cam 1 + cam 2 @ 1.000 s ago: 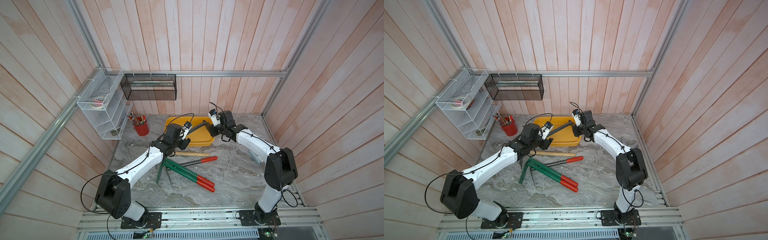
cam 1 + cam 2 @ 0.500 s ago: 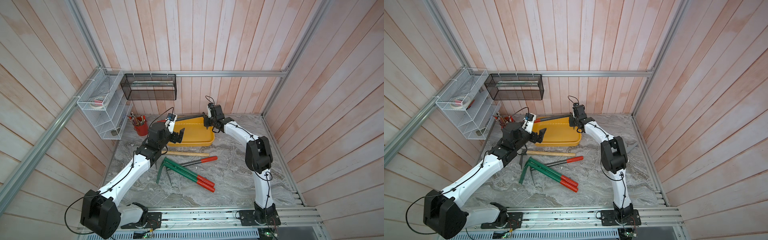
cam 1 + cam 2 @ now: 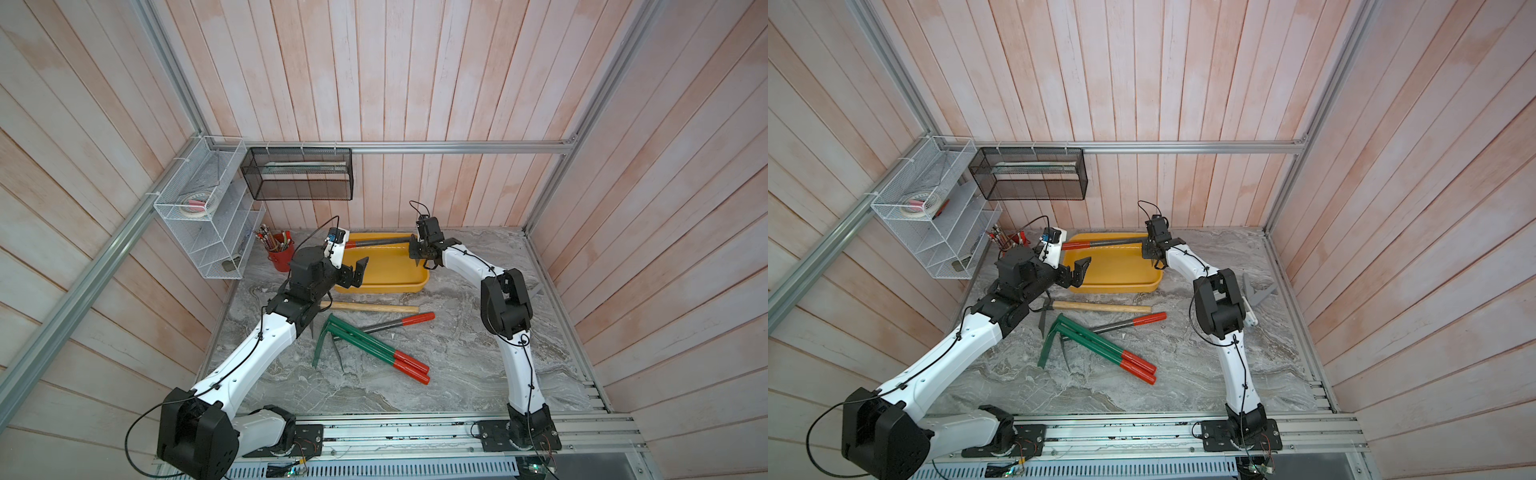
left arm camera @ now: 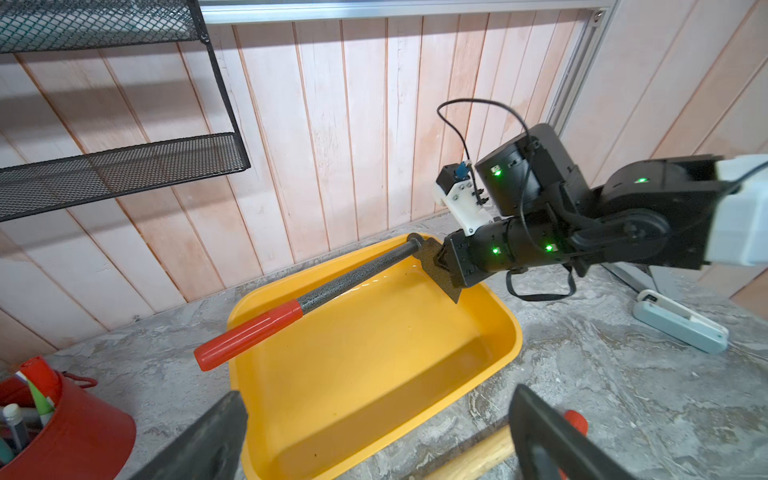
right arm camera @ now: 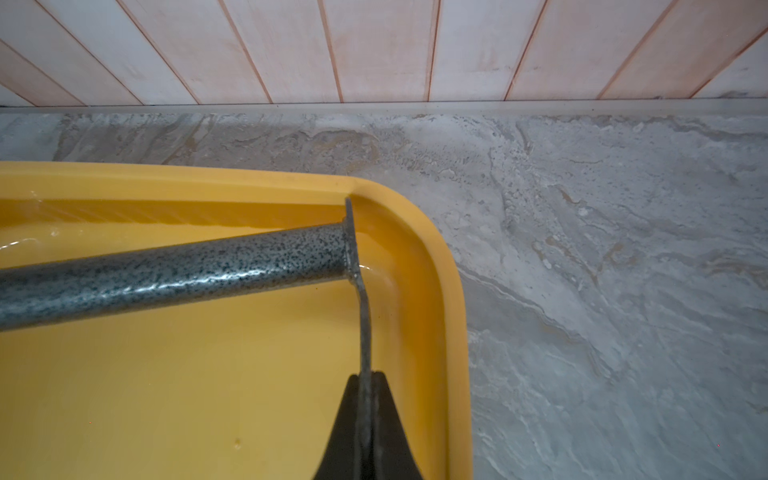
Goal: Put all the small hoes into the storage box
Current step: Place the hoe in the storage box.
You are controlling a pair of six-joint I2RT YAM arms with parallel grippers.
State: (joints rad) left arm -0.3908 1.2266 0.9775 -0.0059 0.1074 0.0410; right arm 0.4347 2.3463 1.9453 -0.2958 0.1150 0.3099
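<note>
Nearest the robot, well short of both pincers, lie two green-shafted metal tools with red grips (image 3: pixel 365 343) side by side. One grey-shafted, red-gripped tool (image 3: pixel 399 323) crosses near their heads. Just behind these, below the left pincer's wrist, rests one tool with a pale wooden handle (image 3: pixel 374 308).

The left pincer (image 3: pixel 360 272) is spread wide and holds nothing. It stands at the near left corner of the one shallow yellow plastic storage box (image 3: pixel 386 287), which sits between the two pincers.

The one small hoe (image 4: pixel 353 277), with a speckled grey metal shaft and a red grip, runs along the box's far side. Its red grip juts past the rim beyond the left pincer. Its flat blade is clenched by the right pincer (image 5: pixel 365 384) over the far right corner. Whether the blade touches the box floor cannot be told.

Farther off, on the left pincer's outer side, stands one red bucket of pens (image 3: pixel 281 258). Beyond it are one white wire rack (image 3: pixel 208 237) and one black mesh basket (image 3: pixel 299 178) on the walls.
</note>
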